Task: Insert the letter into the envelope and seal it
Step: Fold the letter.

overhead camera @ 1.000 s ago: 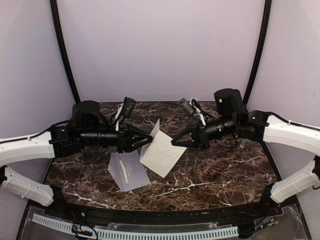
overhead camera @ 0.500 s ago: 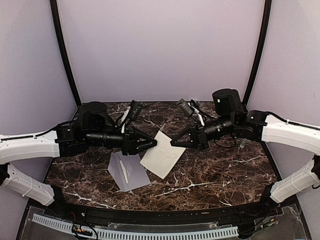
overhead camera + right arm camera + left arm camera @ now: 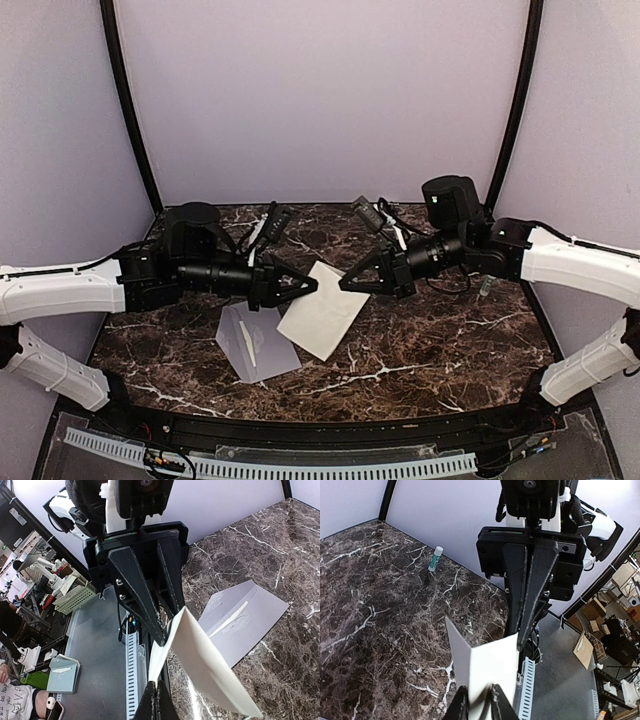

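In the overhead view the two arms reach toward each other over the middle of the dark marble table (image 3: 440,340), and their tips nearly meet. Between them is the letter (image 3: 322,312), a plain off-white sheet folded along one crease. Its upper corner rises to the two tips and the rest slopes down toward the bottom of the frame. Whether its lowest corner rests on the table cannot be told.

The right gripper (image 3: 343,283) comes in from the right. In its own wrist view its fingers (image 3: 154,702) are pressed together at the bottom of the frame, pinching the edge of the letter, which fans out above them toward the lower right.

The left gripper (image 3: 308,288) comes in from the left and points at the same corner. In its wrist view its fingers (image 3: 498,706) stand close on either side of the sheet's near edge at the bottom of the frame. They do not yet press the paper.

The envelope (image 3: 262,345), pale grey-lavender, lies flat on the table just left of and below the letter, and neither gripper touches it. A small glue stick (image 3: 436,559) with a white cap lies near the back wall, upper left in the left wrist view.
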You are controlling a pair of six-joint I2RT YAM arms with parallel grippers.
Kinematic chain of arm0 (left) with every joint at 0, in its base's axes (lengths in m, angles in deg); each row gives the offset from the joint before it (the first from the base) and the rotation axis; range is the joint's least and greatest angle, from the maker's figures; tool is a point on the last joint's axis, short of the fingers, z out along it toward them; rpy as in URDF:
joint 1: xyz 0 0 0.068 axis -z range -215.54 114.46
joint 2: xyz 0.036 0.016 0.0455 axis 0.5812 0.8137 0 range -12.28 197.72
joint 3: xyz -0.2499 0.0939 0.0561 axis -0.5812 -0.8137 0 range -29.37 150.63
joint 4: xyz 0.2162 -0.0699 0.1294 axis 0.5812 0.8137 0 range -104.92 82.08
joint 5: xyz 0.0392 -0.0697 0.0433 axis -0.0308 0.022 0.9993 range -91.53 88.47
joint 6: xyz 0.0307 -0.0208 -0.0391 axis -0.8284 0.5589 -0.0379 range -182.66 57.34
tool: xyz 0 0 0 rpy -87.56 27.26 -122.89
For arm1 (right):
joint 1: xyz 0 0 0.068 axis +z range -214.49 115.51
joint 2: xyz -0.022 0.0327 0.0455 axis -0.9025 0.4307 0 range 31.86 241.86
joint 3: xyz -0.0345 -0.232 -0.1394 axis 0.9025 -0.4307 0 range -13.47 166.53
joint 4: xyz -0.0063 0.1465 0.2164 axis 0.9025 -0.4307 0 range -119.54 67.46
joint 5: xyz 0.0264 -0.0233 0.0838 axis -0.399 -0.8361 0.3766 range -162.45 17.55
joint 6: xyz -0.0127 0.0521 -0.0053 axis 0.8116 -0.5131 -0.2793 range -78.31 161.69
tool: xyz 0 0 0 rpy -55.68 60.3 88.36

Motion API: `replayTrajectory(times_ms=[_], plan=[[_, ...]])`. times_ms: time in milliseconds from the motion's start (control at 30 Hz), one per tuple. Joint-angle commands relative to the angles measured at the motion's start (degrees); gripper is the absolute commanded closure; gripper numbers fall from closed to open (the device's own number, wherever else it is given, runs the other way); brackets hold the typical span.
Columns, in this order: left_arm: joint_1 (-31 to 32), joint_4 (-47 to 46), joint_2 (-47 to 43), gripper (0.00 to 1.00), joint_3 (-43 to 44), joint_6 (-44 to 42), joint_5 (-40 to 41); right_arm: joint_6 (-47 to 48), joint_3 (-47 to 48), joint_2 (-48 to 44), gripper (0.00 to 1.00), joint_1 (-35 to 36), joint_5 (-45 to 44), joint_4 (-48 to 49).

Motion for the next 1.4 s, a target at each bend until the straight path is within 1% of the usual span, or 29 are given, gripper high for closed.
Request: replayTrajectory(times_ms=[0,233,333,567,600,633,733,833,1000,1100,1200,1233,1300,1333,1367], plan=[[0.46,-2.91,-1.02,0.87,0.68,0.71,-1.54,1.26,1.72,0.71,1.00,0.36,0.02,0.10],[0.40,-3.79,-2.61,0.94,-0.64,1.51,-1.66,1.45,1.78,0.82,1.00,0.36,-1.49,-0.18],[0.42,-3.91,-2.97,1.00,-0.94,1.73,-2.07,1.45,1.69,0.96,1.00,0.36,-2.20,-0.37],[0.39,-3.54,-3.53,1.00,-1.31,1.39,-2.07,1.36,1.46,0.17,1.00,0.36,-2.96,-0.63],[0.39,-3.30,-3.53,1.00,-1.27,1.32,-2.24,1.29,1.50,-0.16,0.95,0.32,-3.15,-0.71],[0.43,-3.13,-3.54,1.00,-1.21,1.11,-2.32,1.28,1.49,-0.57,0.85,0.36,-3.42,-0.87],[0.43,-1.83,-3.54,1.00,-0.92,0.65,-2.71,1.32,1.25,-2.29,0.62,0.31,-4.26,-0.87],[0.44,-0.74,-3.31,1.00,-0.65,0.06,-4.92,1.68,1.40,-3.91,0.43,0.27,-5.53,-0.83],[0.58,-0.18,-1.33,1.00,0.46,0.13,-12.27,2.79,2.71,-4.84,0.27,0.32,-6.13,0.65],[1.22,-0.04,-0.60,1.00,1.29,0.27,-15.24,3.41,4.08,-3.65,0.21,0.64,-4.37,0.94],[1.94,0.77,0.53,1.00,2.39,-0.03,-16.37,4.09,5.70,-1.52,0.19,1.55,-2.95,0.32],[2.29,1.27,0.99,1.00,2.95,-0.14,-16.54,4.29,6.44,-0.70,0.22,1.97,-2.42,-0.16],[2.51,2.02,1.57,1.00,3.66,-0.38,-16.60,4.79,7.90,1.11,0.37,2.62,-0.23,-1.40],[2.55,2.17,1.70,1.00,3.81,-0.53,-16.67,4.91,8.44,1.88,0.41,3.03,0.74,-1.81],[2.57,2.24,1.90,1.00,4.03,-0.56,-16.85,5.19,8.82,2.47,0.43,3.54,1.45,-2.26]])
